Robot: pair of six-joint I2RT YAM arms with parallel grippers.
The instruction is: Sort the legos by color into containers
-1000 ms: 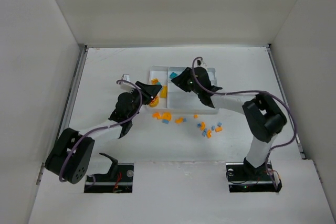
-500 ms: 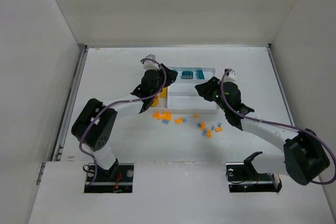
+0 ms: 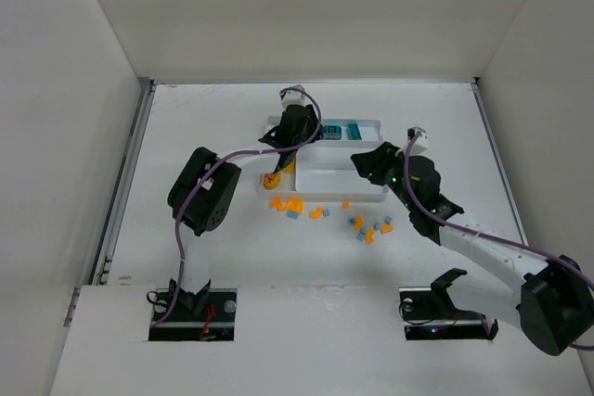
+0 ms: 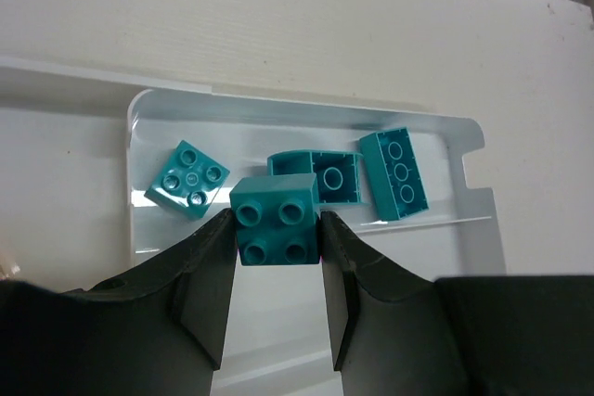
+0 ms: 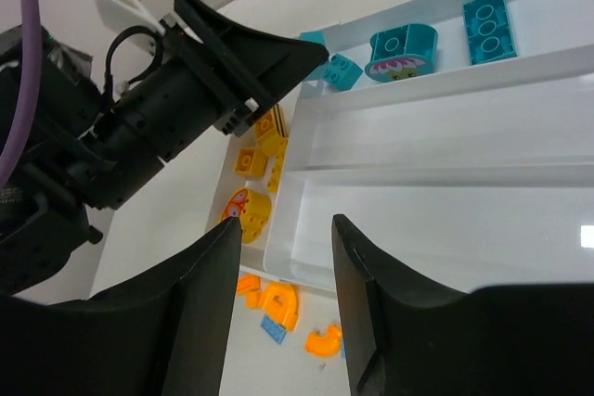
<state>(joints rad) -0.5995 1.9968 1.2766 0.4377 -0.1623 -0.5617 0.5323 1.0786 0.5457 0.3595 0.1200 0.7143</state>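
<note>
Gripping a small teal plastic brick [image 4: 275, 220] in the left tool [image 4: 276, 240] above the white plastic tray's [image 4: 306, 102] far section, beside matching teal bricks [image 4: 394, 173]. Hovering the right tool [image 5: 280, 229], spread and empty, ready for loose orange bricks [image 5: 278, 300].

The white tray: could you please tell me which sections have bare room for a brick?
The two long sections nearest the arms are bare. The far section holds three teal bricks; the narrow end section is crowded with yellow bricks.
</note>
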